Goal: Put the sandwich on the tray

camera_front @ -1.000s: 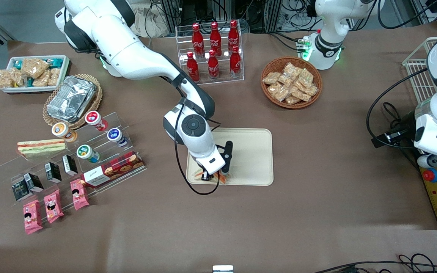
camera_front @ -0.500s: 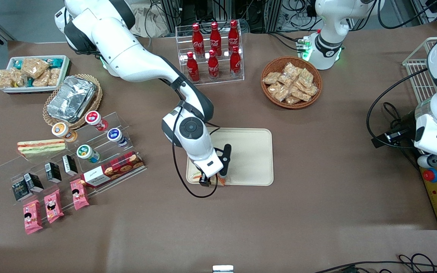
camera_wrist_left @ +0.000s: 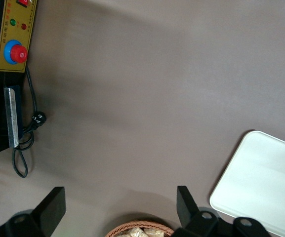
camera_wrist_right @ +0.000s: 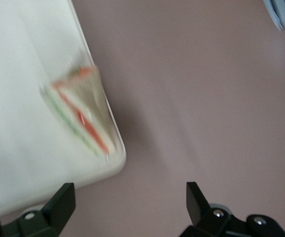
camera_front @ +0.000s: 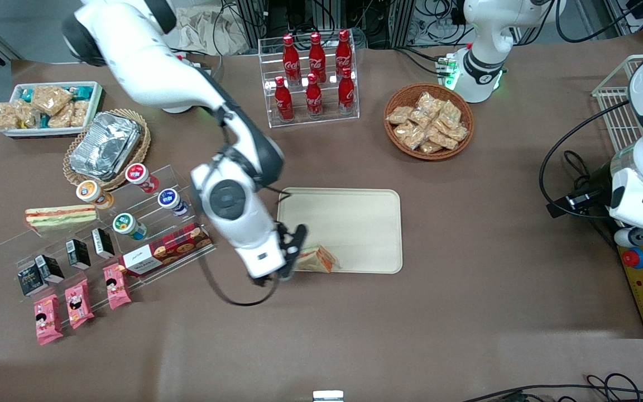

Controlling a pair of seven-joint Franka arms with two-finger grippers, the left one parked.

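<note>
**Sandwich on the tray, pincer clear of it**

Take the tray [camera_front: 355, 223] as your landmark. The sandwich [camera_front: 317, 259] lies flat inside it, in the corner nearest the front camera at the working arm's end, just beside the low rim. In the right wrist view you see the same wedge [camera_wrist_right: 83, 116] on the pale tray surface [camera_wrist_right: 19, 98], its orange-red and green layers showing along the cut edge, close to the rounded corner.

Your pincer [camera_front: 283, 267] is off the tray, above the brown worktop [camera_front: 411, 324] just beside that same corner, toward the working arm's end. Its 2 fingers [camera_wrist_right: 58, 202] stand spread apart with nothing between them, and only bare worktop shows in the gap. It does not touch the sandwich.

Farther from the front camera than the tray you have the clear rack of red cola bottles [camera_front: 313, 72] and the wicker basket of snack packets [camera_front: 428, 120]. Toward the working arm's end of the worktop, well apart from the tray, a second sandwich [camera_front: 60, 216] sits edge-on on the clear tiered stand of small cups and cartons [camera_front: 126, 223].
</note>
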